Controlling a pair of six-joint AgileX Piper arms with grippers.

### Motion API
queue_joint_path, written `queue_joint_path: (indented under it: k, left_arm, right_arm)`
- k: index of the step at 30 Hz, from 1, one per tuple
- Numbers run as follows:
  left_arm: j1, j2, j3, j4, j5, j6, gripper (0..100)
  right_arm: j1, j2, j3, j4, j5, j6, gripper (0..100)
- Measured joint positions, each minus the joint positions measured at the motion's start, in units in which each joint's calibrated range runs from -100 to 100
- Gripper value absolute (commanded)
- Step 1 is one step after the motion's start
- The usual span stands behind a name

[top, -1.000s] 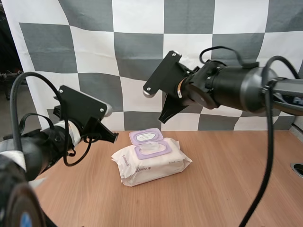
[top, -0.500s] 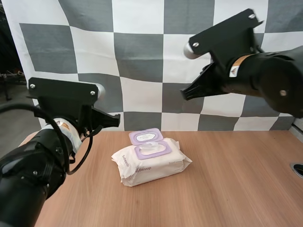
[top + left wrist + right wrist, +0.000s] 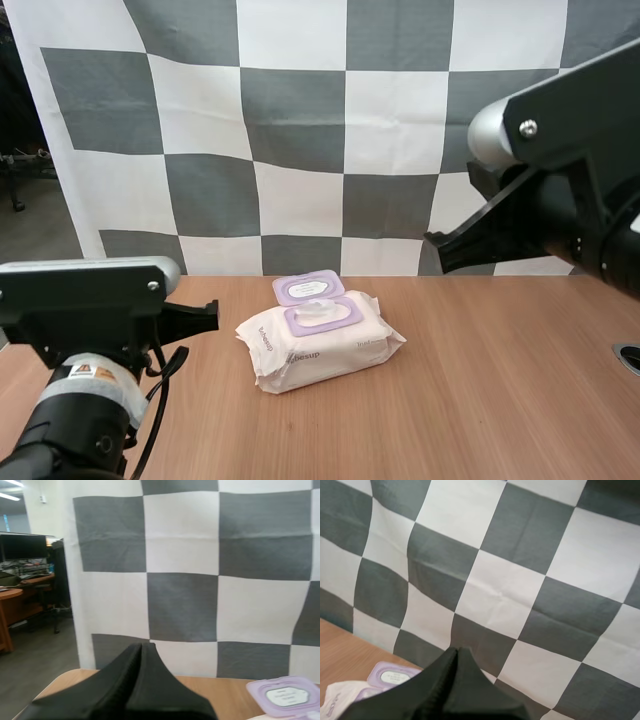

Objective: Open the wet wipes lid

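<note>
since its two black fingers lie pressed together as one dark wedge, the left tool [image 3: 141, 646] is closed and holds nothing. it is raised above the left end of the light brown wooden bench [image 3: 480, 400], pointing along the surface and well apart from the pack. the right tool [image 3: 457, 650] is closed and empty in the same way, its fingers meeting in a single wedge. in the high view it is raised above the right side of the bench, well clear of everything on it.

between the two arms, near the middle of the bench, lies the soft white plastic pack of wet wipes [image 3: 320, 345], flat and turned a little askew. on its top face a lilac oval collar [image 3: 322, 317] rings the dispensing hole, where something pale shows through. the lilac flip lid [image 3: 308, 289] is swung right back on its hinge and lies open toward the far edge of the bench, its inner face turned up. neither tool touches the pack or the lid.

judging by this layout, the task looks finished: the lid is fully open and the hole is uncovered. nothing seems left to do to the pack, and both arms are already clear of it.
</note>
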Motion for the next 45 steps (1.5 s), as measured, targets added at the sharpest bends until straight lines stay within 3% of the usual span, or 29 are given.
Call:
queue_joint_path:
  k: [6, 13, 18, 26, 45]
  left_arm:
    - [-0.09, -1.9, 4.4, 0.1, 17.3, 1.7, 0]
    - [-0.09, -1.9, 7.7, -0.1, 20.7, 4.4, 0]
    - [-0.09, -1.9, 7.7, -5.7, 20.8, 10.4, 0]
    - [-0.09, -1.9, 7.7, -19.6, 11.1, 22.1, 0]
    - [-0.09, -2.5, 7.7, -52.1, 11.0, 50.5, 0]
  right_arm:
    - [-5.8, -11.9, 12.0, 4.4, -16.0, 0.8, 0]
    - [-7.0, -15.0, 28.0, 3.1, -35.6, 1.8, 0]
    - [-7.1, -16.0, 38.1, 3.1, -45.2, 1.8, 0]
    - [-7.3, -18.1, 50.9, 3.1, -46.2, 1.8, 0]
    - [-8.1, -18.1, 51.5, 3.1, -35.1, 1.9, 0]
